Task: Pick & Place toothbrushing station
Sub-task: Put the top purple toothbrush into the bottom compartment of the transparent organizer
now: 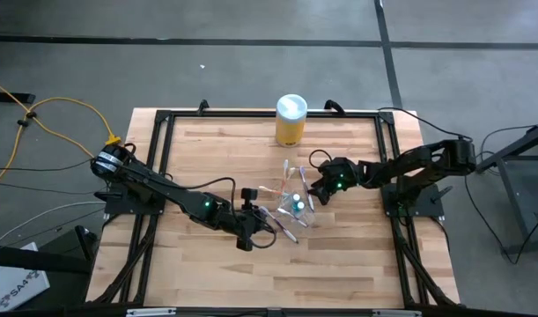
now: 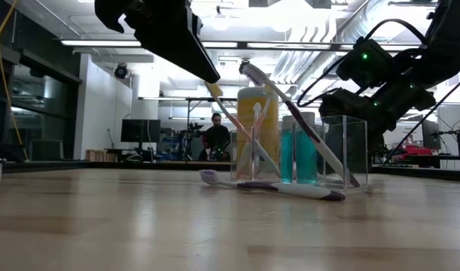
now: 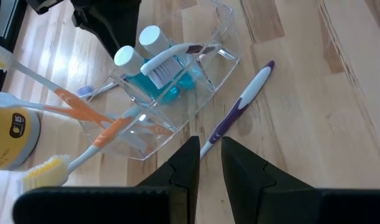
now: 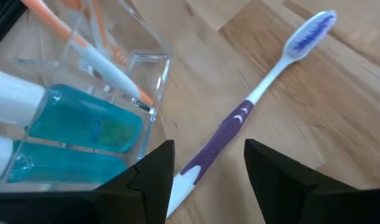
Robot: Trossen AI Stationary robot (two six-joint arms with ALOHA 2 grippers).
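A clear plastic cup (image 1: 297,204) with compartments stands mid-table. It holds two blue tubes (image 3: 158,81) with white caps, orange toothbrushes (image 3: 84,107) and a white-headed brush (image 2: 290,113), which lean on its rim. A purple toothbrush (image 4: 239,118) lies flat on the wood beside the cup. My left gripper (image 3: 209,152) hovers above the table on the cup's left side, its fingers a narrow gap apart with nothing between them. My right gripper (image 4: 208,155) is open on the cup's right side. Its fingers stand on either side of the purple brush's mid-handle grip.
A yellow canister (image 1: 291,119) with a white lid stands at the table's far edge behind the cup. A black frame (image 1: 163,119) runs round the wooden table top. Bare wood lies toward the near edge. A person shows far off in the room (image 2: 214,135).
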